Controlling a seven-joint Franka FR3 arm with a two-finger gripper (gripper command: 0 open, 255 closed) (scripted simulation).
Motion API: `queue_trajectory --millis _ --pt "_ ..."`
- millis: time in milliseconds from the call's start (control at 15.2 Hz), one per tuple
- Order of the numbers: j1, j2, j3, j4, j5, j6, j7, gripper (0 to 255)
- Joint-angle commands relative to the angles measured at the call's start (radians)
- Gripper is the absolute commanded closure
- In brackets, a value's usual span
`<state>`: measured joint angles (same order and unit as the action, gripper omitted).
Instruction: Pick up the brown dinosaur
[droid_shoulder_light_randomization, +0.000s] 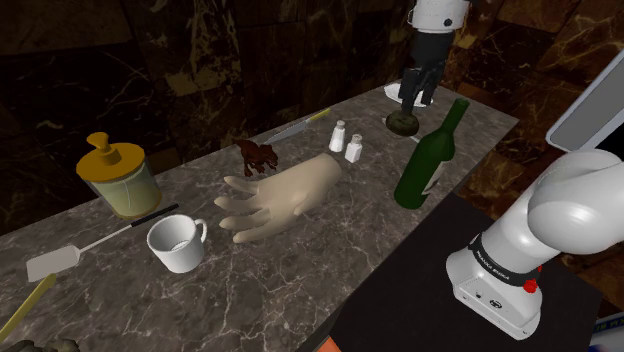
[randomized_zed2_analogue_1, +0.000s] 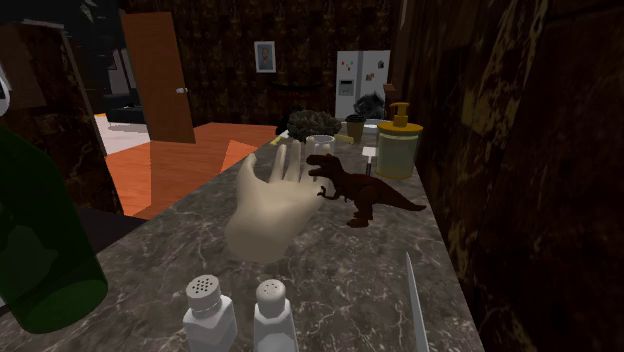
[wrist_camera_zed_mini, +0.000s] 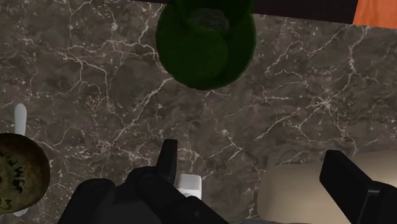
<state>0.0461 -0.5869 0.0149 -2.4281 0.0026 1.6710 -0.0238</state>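
In the shoulder view, the brown dinosaur (droid_shoulder_light_randomization: 258, 155) is standing a little left of the frame's centre on the dark, white-veined marble surface (droid_shoulder_light_randomization: 330, 270). It is just beside the fingertips of a pale, smooth model hand (droid_shoulder_light_randomization: 275, 200). The gripper (droid_shoulder_light_randomization: 414, 98) is hanging at the upper right, above a round dark disc (droid_shoulder_light_randomization: 403, 122) and well apart from the dinosaur. Two small white shakers (droid_shoulder_light_randomization: 345, 140) are standing between them, and a tall green bottle is standing off to one side.

In the second exterior view, the dinosaur (randomized_zed2_analogue_1: 362, 192) is standing upright right of centre, on two legs with its tail stretching toward the right. Its snout is facing the model hand (randomized_zed2_analogue_1: 272, 205). The body looks hard, narrow and knobbly, with thin limbs. A jar (randomized_zed2_analogue_1: 398, 142) with a yellow pump top is sitting behind it.

In the wrist view, the gripper (wrist_camera_zed_mini: 257, 173) is pointing down at the marble with its two black fingers spread wide and nothing between them that they touch. The glossy bottle (wrist_camera_zed_mini: 205, 41) is showing from above, ahead of the fingers, and a white shaker (wrist_camera_zed_mini: 189, 186) is sitting by one finger.

The step in hand seems to be the reach. It would go best by travelling high over the shakers. The gripper should then come straight down and pinch the dinosaur's torso across its narrow width, clear of the tail and the model hand's fingers.
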Motion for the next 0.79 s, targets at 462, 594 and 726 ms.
queue_trajectory --millis 462,594,726 --pt "0.054 0.291 0.067 0.112 0.075 0.207 0.063 0" --pt "0.065 0.358 0.08 0.149 0.085 0.244 0.076 0" --pt "0.075 0.426 0.094 0.192 0.094 0.277 0.088 0"
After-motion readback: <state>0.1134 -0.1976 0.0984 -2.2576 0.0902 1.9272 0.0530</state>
